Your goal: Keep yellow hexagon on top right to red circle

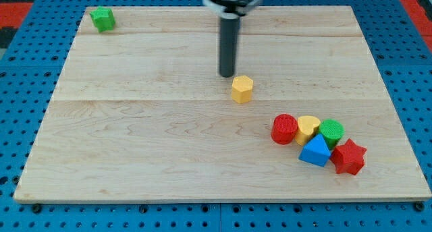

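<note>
The yellow hexagon lies near the middle of the wooden board. The red circle lies below and to the right of it, well apart. My tip stands just above and left of the yellow hexagon, very close to it or touching; I cannot tell which. The rod rises straight up to the view's top.
A yellow heart-like block, a green circle, a blue triangle and a red star cluster tightly right of the red circle. A green block sits at the board's top left corner.
</note>
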Controlling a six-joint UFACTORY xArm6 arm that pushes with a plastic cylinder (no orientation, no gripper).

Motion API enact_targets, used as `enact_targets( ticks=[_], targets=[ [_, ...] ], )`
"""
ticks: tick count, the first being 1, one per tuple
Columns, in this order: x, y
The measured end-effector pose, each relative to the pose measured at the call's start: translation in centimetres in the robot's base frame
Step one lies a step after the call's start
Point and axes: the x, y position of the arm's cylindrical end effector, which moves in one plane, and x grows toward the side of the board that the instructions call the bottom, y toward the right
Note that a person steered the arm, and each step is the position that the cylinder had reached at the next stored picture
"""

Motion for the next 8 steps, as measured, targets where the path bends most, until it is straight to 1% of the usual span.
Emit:
enact_targets(
  ticks=[1,2,3,4,5,6,7,8],
  targets=[
    [4.0,2.7],
    [6.9,10.2],
    [6.5,12.6],
    [5.2,14.3],
    [5.6,19.5],
    [8.0,19.4],
    [8.1,17.3],
    [6.0,15.4]
  ],
)
